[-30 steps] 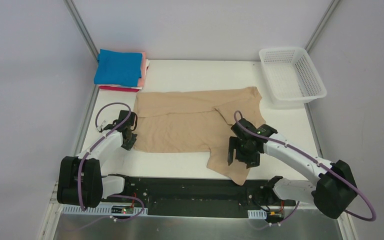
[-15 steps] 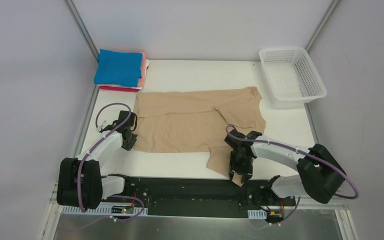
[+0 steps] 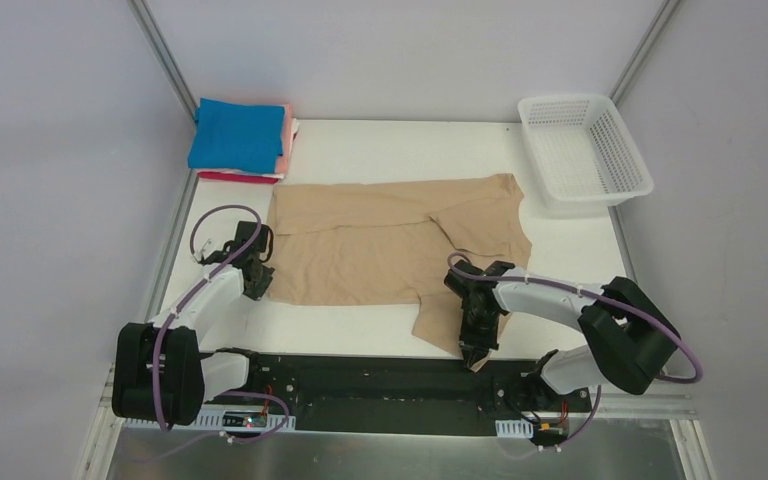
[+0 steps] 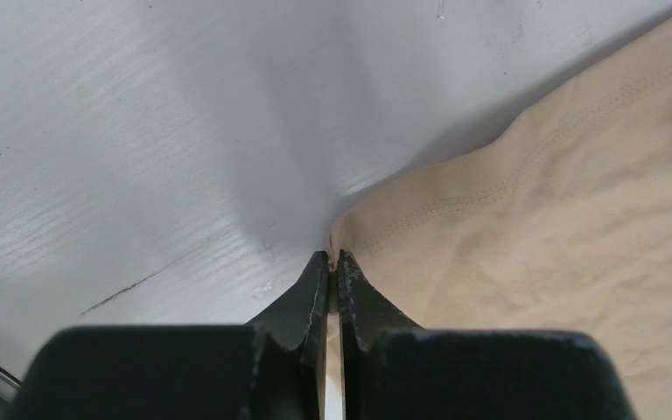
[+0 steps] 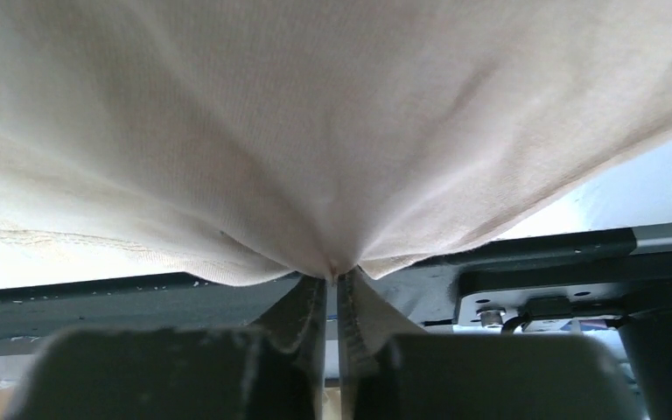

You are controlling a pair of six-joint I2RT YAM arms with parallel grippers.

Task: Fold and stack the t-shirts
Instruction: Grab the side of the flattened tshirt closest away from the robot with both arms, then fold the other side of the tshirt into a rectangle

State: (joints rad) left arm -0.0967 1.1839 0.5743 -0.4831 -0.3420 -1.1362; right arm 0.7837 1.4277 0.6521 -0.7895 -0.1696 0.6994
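Note:
A tan t-shirt lies spread across the middle of the white table, one sleeve flap hanging toward the near edge. My left gripper is shut on the shirt's near-left corner; in the left wrist view the hem runs right from the pinched tips. My right gripper is shut on the near tip of the sleeve flap; in the right wrist view the tan cloth fans up from the closed tips. Folded t-shirts, bright blue on top with pink, white and red below, are stacked at the far left.
A white mesh basket stands at the far right corner. The black mounting rail runs along the near edge under the right gripper. Grey walls enclose the table on three sides.
My right gripper moved down and toward the near edge onto the sleeve flap's tip and shut on it. The left gripper stayed shut on the corner.

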